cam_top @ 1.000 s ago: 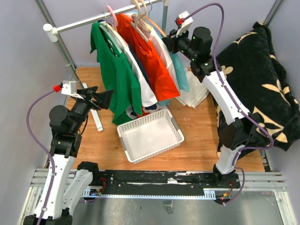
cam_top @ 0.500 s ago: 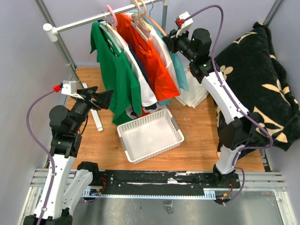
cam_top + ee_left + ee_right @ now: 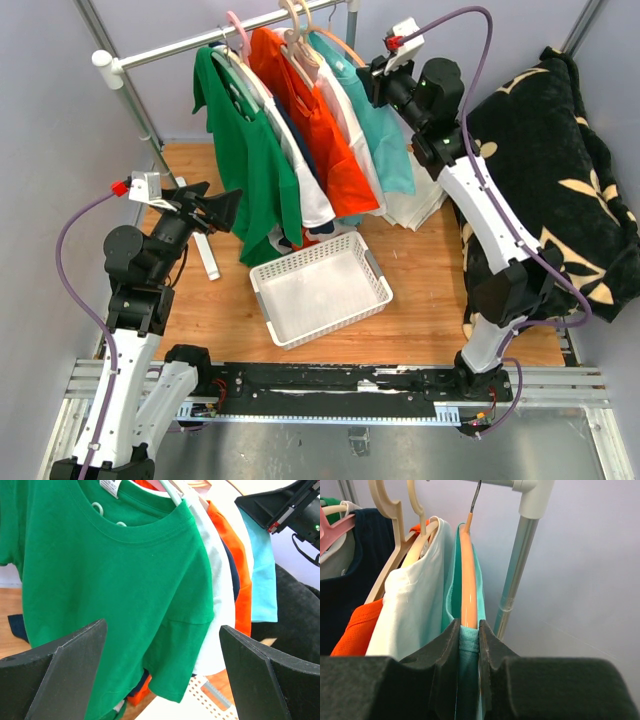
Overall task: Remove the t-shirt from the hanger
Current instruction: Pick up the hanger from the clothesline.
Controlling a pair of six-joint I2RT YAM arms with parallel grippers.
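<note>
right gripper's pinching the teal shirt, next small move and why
Probably draw the right gripper outward, straightening the teal t-shirt on the orange hanger: its jaws are shut on the fabric at the hanger's shoulder, and the hanger is hooked on the rail.

There was a green shirt (image 3: 250,170), a white shirt (image 3: 313,203), an orange shirt (image 3: 330,150) and a teal shirt (image 3: 385,140). The hanger (image 3: 468,580) was peach-orange, the basket (image 3: 335,318) white, the blanket (image 3: 560,180) black with cream leaves.
</note>
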